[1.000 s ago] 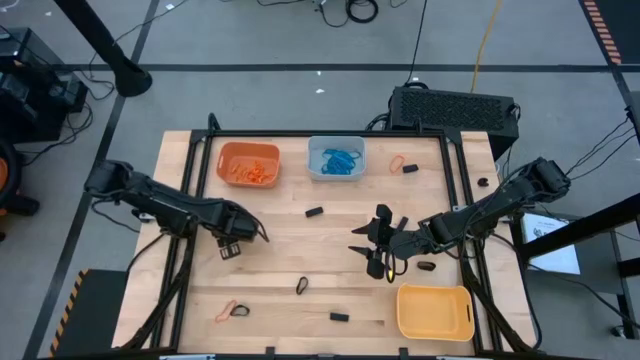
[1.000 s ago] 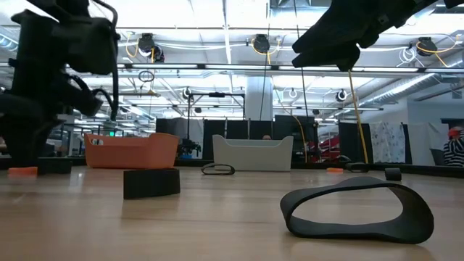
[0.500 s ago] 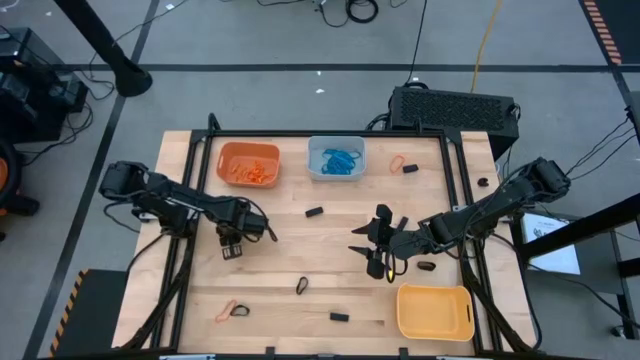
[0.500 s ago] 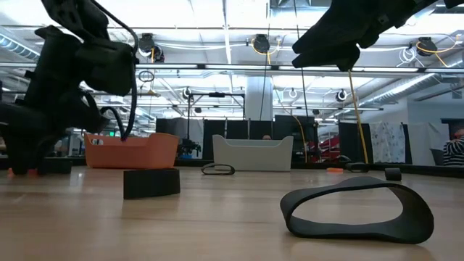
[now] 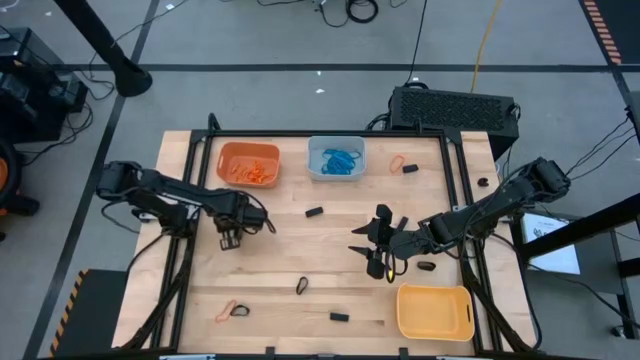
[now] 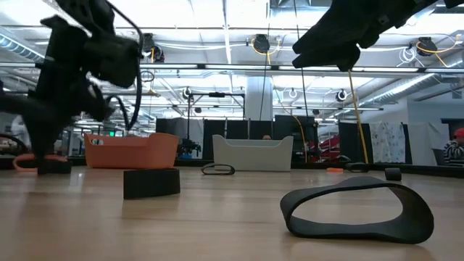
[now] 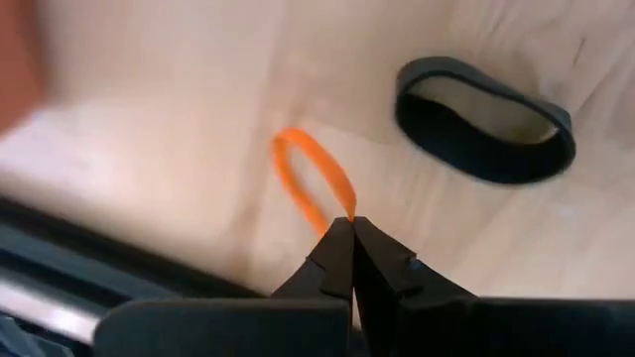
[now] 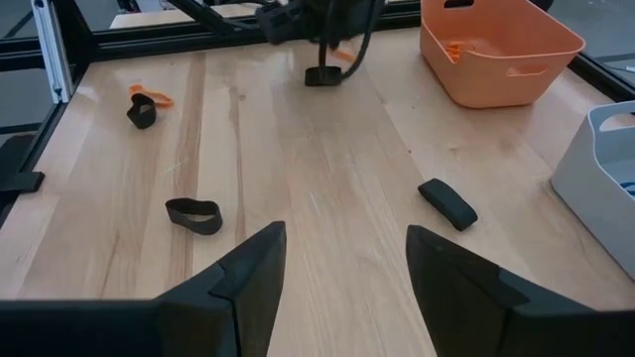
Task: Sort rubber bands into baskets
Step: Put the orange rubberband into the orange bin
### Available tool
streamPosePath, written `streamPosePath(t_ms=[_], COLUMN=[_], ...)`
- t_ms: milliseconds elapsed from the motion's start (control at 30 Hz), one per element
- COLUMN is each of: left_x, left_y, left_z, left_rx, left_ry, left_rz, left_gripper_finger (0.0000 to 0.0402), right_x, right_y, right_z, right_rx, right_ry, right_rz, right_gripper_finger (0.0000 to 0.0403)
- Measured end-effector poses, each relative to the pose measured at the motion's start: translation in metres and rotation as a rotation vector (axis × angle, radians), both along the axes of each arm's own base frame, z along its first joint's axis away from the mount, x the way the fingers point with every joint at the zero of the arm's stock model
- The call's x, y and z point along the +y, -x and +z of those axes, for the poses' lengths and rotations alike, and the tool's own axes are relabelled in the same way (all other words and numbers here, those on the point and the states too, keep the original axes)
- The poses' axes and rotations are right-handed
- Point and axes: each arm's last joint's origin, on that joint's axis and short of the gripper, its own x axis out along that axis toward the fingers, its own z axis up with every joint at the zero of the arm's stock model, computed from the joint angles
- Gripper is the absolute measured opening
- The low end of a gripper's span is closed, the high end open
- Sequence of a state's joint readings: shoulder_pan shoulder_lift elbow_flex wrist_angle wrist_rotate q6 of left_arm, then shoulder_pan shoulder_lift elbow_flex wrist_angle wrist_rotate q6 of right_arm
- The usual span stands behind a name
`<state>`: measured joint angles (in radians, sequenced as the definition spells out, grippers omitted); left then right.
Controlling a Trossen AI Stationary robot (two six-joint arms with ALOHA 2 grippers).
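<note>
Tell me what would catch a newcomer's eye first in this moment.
The left gripper, shut on an orange rubber band at the table's left side, beside a black band. Next, the orange basket and pale blue basket along the far edge already hold bands, while the yellow basket sits near the waiting right gripper.

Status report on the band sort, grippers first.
Left gripper shut on an orange rubber band, black band beside it. Right gripper open, waiting mid-table. Orange basket close by, nothing between.
</note>
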<state>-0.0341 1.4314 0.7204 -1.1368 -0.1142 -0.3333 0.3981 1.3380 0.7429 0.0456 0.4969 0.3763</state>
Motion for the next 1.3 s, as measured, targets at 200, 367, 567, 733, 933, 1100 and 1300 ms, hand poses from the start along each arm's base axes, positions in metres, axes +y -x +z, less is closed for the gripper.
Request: streamPosePath(t_ms=[200, 367, 567, 733, 933, 1100, 1300], left_x=[0.003, 0.009, 0.019, 0.034, 0.055, 0.061, 0.061], left_y=[-0.007, -0.027, -0.055, -0.057, -0.054, -0.052, -0.041], left_z=[0.04, 0.066, 0.084, 0.086, 0.087, 0.094, 0.11], left_rx=[-0.184, -0.521, -0.87, -0.898, -0.894, -0.934, -0.975], left_ry=[-0.093, -0.13, -0.077, -0.124, -0.212, -0.25, -0.384], left_rz=[-0.017, -0.052, -0.131, -0.099, -0.045, -0.043, -0.028], left_gripper_finger=[0.0002, 0.0001, 0.0001, 0.0, 0.0, 0.0, 0.0], right_x=[0.0, 0.0, 0.0, 0.0, 0.0, 0.0, -0.007], right_y=[0.0, 0.0, 0.0, 0.0, 0.001, 0.001, 0.0], right_z=[0.0, 0.0, 0.0, -0.001, -0.001, -0.001, 0.0], right_rx=[0.0, 0.001, 0.002, 0.005, 0.014, 0.025, 0.046], right_ry=[-0.001, 0.0, -0.003, -0.001, 0.014, 0.082, 0.311], right_rz=[0.0, 0.0, -0.002, -0.001, 0.005, 0.04, -0.001], right_gripper_finger=[0.0201, 0.0201, 0.0201, 0.0201, 0.0201, 0.0201, 0.0201])
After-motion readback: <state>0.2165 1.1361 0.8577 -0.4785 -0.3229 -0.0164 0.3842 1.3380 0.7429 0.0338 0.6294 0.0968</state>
